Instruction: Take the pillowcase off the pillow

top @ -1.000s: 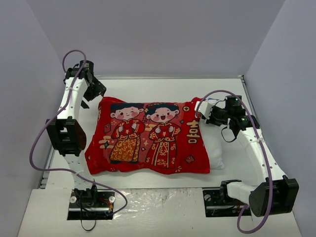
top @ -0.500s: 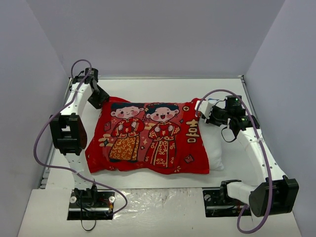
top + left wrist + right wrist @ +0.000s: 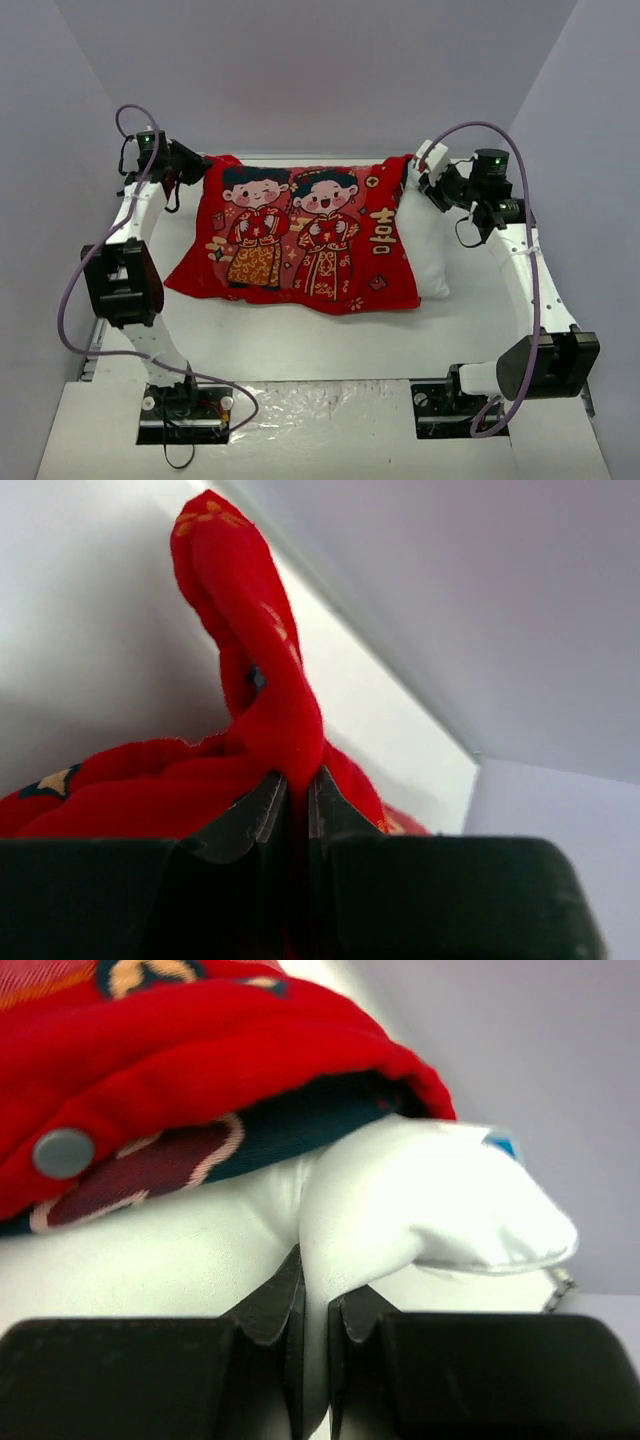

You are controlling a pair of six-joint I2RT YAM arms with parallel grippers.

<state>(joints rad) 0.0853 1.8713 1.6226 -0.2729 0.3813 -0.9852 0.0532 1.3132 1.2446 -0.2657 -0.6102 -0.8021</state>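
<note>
The red pillowcase (image 3: 300, 235) with two cartoon figures is lifted at its far edge and slopes down toward the near side. My left gripper (image 3: 196, 166) is shut on its far left corner; the left wrist view shows a fold of the red pillowcase (image 3: 270, 705) pinched between the left gripper (image 3: 297, 780) fingers. The white pillow (image 3: 425, 245) sticks out of the case's right end. My right gripper (image 3: 418, 170) is shut on the pillow's far right corner. In the right wrist view the white pillow (image 3: 430, 1200) cloth is clamped in the right gripper (image 3: 315, 1280), under the pillowcase (image 3: 200, 1050) opening.
The white table (image 3: 330, 345) is boxed in by grey walls (image 3: 300, 70) on three sides. Both arm bases (image 3: 185, 405) are bolted at the near edge. A grey snap button (image 3: 62, 1152) sits on the case's rim.
The left gripper went in to the case's far left corner and shut on it. Both arms then rose and drew back toward the far wall, lifting the far edge of case and pillow.
</note>
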